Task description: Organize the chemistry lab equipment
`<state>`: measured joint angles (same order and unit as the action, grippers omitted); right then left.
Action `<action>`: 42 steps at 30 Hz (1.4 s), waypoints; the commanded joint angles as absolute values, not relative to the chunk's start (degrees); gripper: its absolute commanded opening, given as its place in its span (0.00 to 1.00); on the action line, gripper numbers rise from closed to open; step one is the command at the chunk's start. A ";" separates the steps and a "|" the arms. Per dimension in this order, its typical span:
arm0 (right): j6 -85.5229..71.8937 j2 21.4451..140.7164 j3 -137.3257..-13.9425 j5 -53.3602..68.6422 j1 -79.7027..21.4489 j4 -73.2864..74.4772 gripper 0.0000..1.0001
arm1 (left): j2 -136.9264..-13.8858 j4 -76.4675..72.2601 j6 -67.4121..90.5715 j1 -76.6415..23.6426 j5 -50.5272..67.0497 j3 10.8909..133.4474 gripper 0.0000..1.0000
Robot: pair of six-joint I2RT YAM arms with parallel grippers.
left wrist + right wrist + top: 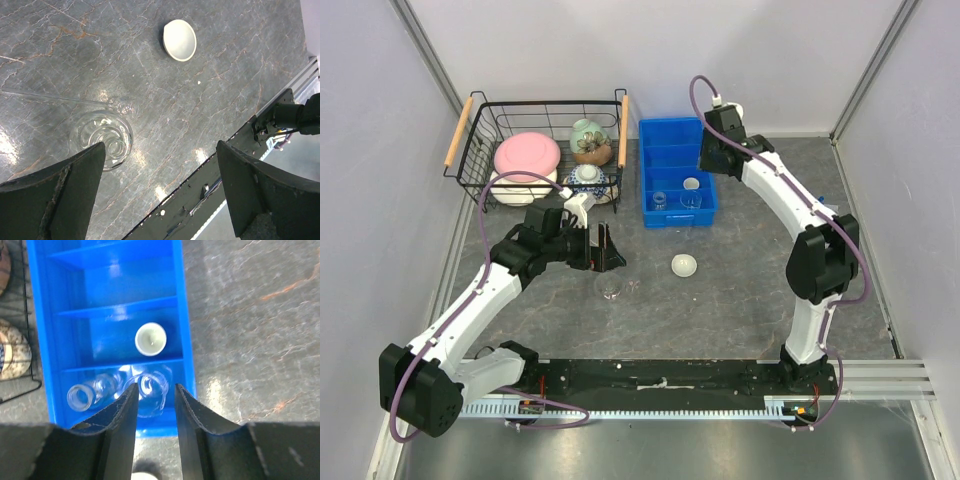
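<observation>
The left gripper [160,150] is held wide open and empty over a clear flask [102,137] on the counter [240,75], with a white dish [180,40] beyond. The glass is judged light, slippery and fragile, best taken gently by the neck. The right gripper [155,386] is narrowly parted above a second flask [150,407] in the bin [187,315], apparently not touching it.

Robot lab test cell: white panel walls [650,50], alu frame [866,70], stone-look tabletop [740,300], arms [470,305] bolted to rail [660,378].

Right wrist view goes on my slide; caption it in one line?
Blue tray holding two clear flasks in its nearest compartment and a white dish in the next.
</observation>
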<state>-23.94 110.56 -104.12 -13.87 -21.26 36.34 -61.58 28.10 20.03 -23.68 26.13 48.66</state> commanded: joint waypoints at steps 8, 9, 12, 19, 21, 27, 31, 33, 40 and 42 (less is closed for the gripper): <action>-23.29 95.83 -85.29 -13.36 -31.28 34.90 0.43 | -61.26 25.75 19.07 -23.38 27.42 48.78 0.98; -23.81 94.41 -83.25 -13.10 -31.90 34.02 0.43 | -61.17 25.75 19.07 -23.38 27.51 48.78 0.98; -25.57 88.87 -74.90 -11.43 -32.34 31.91 0.43 | -61.00 25.75 18.99 -23.38 27.51 48.78 0.98; -31.63 77.80 -57.15 -7.39 -32.52 24.44 0.43 | -60.64 25.75 18.99 -23.38 27.60 48.78 0.98; -33.74 76.73 -52.57 -6.51 -32.43 21.64 0.43 | -60.56 25.75 18.99 -23.38 27.69 48.78 0.98; -38.66 73.22 -43.60 -3.08 -32.43 12.94 0.43 | -60.38 25.75 18.98 -23.38 27.77 48.69 0.98; -41.82 71.90 -39.12 -2.29 -32.43 8.18 0.43 | -60.29 25.75 18.90 -23.38 27.86 48.69 0.98; -42.80 71.72 -37.36 -1.67 -32.43 5.38 0.43 | -60.38 25.75 18.81 -23.38 27.95 48.60 0.98; -45.61 74.26 -34.37 -0.88 -32.52 -1.04 0.43 | -60.38 25.58 18.90 -23.38 28.04 48.60 0.98; -46.23 75.06 -33.58 -0.79 -32.43 -2.98 0.43 | -60.38 25.66 18.90 -23.38 28.21 48.60 0.98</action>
<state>-43.59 73.60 -34.94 -1.63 -32.42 4.67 -61.45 28.08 20.03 -23.68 26.15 48.66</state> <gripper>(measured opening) 0.426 0.982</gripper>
